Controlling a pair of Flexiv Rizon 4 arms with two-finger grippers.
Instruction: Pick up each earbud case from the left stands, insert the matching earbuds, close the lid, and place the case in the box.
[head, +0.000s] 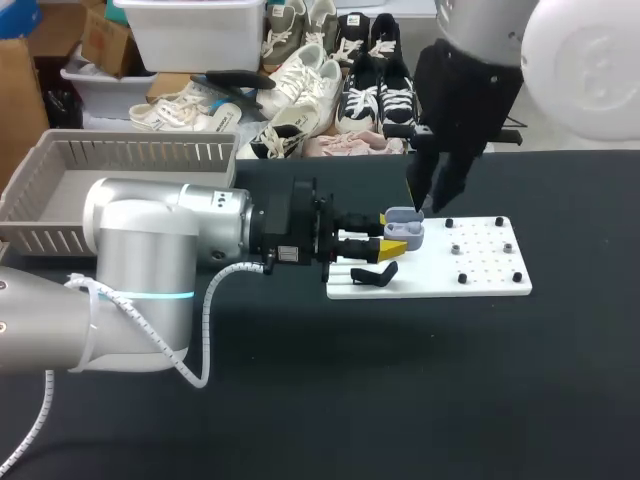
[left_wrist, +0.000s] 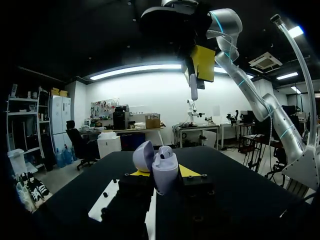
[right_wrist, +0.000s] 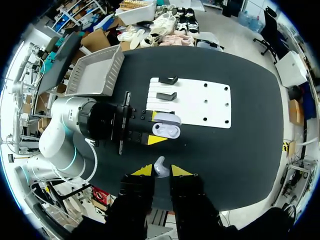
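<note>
A lavender earbud case (head: 405, 227) with its lid open is held level over the left end of the white board (head: 470, 275). My left gripper (head: 393, 233) is shut on the case. In the left wrist view the case (left_wrist: 164, 172) stands upright between the yellow tips, lid (left_wrist: 144, 156) tipped back. My right gripper (right_wrist: 161, 171) hangs above the case (right_wrist: 167, 128) and is shut on a pale earbud (right_wrist: 160, 165). From the left wrist the right gripper (left_wrist: 196, 82) shows overhead with the earbud (left_wrist: 194, 89) pointing down. Two black stands (right_wrist: 166, 88) on the board are bare.
A grey slatted basket (head: 60, 195) sits at the table's far left, behind my left arm (head: 160, 240). The white board carries several small black pegs (head: 461, 279) on its right half. Dark tabletop (head: 420, 390) lies open in front of the board.
</note>
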